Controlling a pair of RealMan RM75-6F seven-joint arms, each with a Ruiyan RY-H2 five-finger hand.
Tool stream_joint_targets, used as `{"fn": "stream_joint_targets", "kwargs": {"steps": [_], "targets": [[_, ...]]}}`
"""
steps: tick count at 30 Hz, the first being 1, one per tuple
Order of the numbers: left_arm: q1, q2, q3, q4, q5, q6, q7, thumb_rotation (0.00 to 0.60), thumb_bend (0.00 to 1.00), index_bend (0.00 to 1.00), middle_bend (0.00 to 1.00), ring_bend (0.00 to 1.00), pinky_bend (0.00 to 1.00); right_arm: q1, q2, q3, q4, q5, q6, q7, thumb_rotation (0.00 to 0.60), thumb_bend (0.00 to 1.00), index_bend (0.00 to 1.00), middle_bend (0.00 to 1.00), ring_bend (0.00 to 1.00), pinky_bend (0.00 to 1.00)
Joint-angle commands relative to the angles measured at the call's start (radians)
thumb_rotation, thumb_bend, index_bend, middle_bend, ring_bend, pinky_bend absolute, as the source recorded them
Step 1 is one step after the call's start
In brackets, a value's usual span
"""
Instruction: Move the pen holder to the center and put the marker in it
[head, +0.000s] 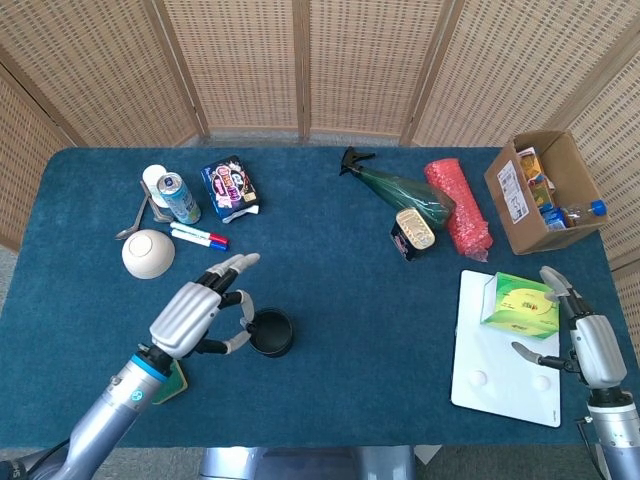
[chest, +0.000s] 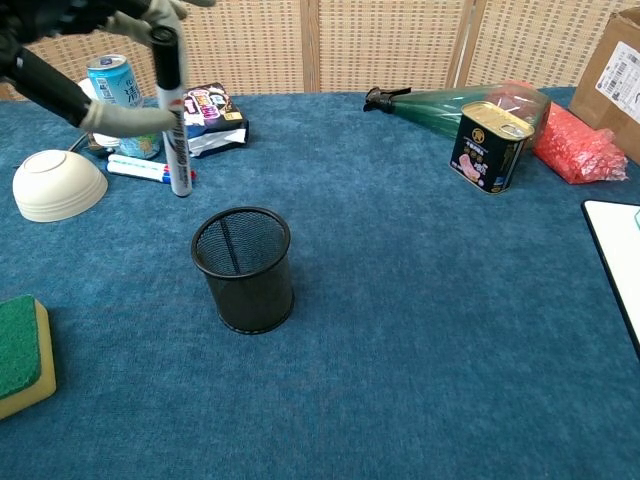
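Pen holder (chest: 243, 268): black wire-mesh cylinder, open top, standing upright near the middle of the tabletop toward its front edge; nothing visible inside. Marker (chest: 172, 110): white barrel, black cap uppermost, held nearly upright above the cloth, just left of the holder and not inside it. Left hand (head: 198, 310): grey, ribbed back, pinching the marker between thumb and a finger while the other fingers fan outward beside the holder's rim. Right hand (head: 585, 338): hanging over the front right corner beside a white board (head: 500, 370); fingers appear apart and it holds nothing, though the head view shows it only from above. Cardboard box (head: 545, 190): open, at the right edge, holding packets and what may be a bottle with a blue cap. Green carton (head: 519, 304): resting on the board's far end. Bowl (chest: 58, 184): cream, smooth, turned upside down near the left edge. Two further markers (head: 199, 236): lying flat side by side, red and blue caps, just to the right of the bowl. Drink can (chest: 116, 85): upright, light blue, toward the back left corner. Tin (chest: 489, 144): black, rectangular, gold lid, right of centre. Sponge (chest: 20, 355): green-faced, yellow-edged, at the front left corner. Table covering: dark blue felt-like cloth.
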Motion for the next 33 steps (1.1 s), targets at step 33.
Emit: {"fn": "stream_joint_targets", "kwargs": {"steps": [33], "targets": [[0.092,0.014,0.068,0.224,0.196,0.125,-0.057,0.6,0.37,0.26,0.0,0.0,0.07,-0.002,0.005,0.005,-0.001,-0.001,0.008,0.011,0.6,0.0,0.01,0.08,0.18,0.31]]}}
